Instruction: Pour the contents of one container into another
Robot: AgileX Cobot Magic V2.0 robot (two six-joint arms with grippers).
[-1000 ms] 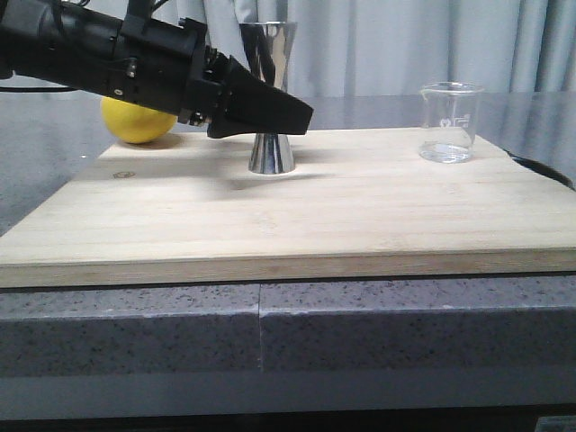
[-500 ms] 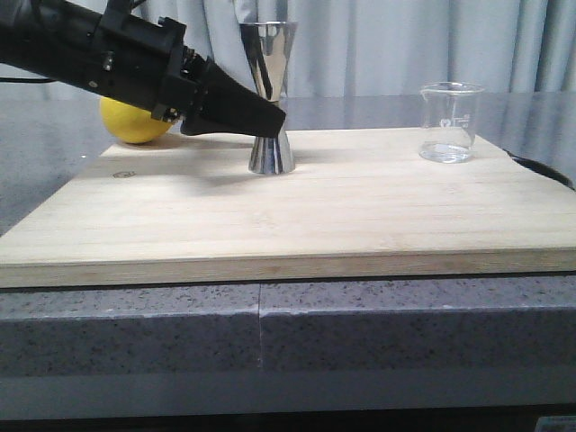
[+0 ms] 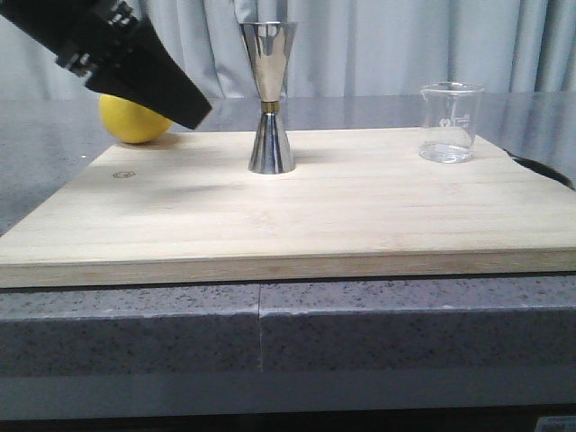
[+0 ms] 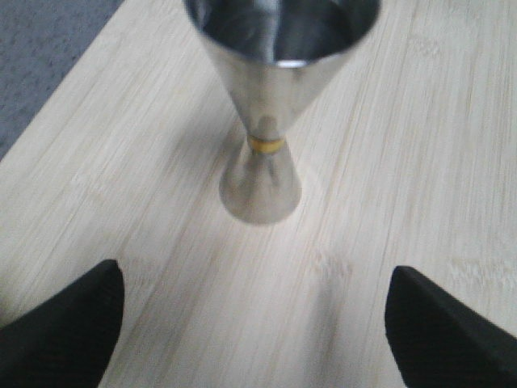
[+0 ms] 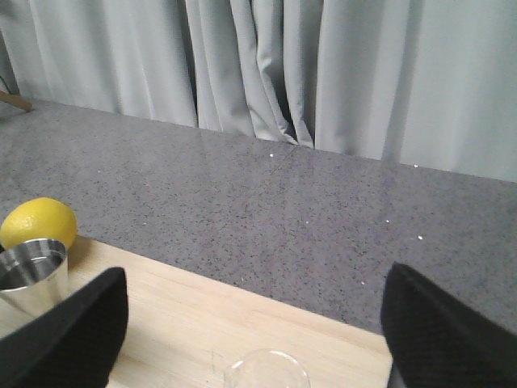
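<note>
Counter (image 3: 54,121): grey speckled stone with curtains behind it; it carries everything.
Board (image 3: 297,211): pale bamboo slab, flat on the counter.
Left gripper (image 4: 254,315): fingers spread wide, holding nothing; it hangs above the board's left end, apart from the jigger.
Right gripper (image 5: 254,323): fingers spread, empty, above the beaker's rim.
Lemon (image 3: 133,119): just behind the board's far left corner.
Jigger (image 3: 270,99): upright near the board's middle-back; polished steel, likely slick and top-heavy.
Beaker (image 3: 449,121): upright at the board's far right, a little clear liquid inside. Thin glass, probably light, fragile, slippery; best pinched gently across the mid-wall, lip turned toward the jigger.
</note>
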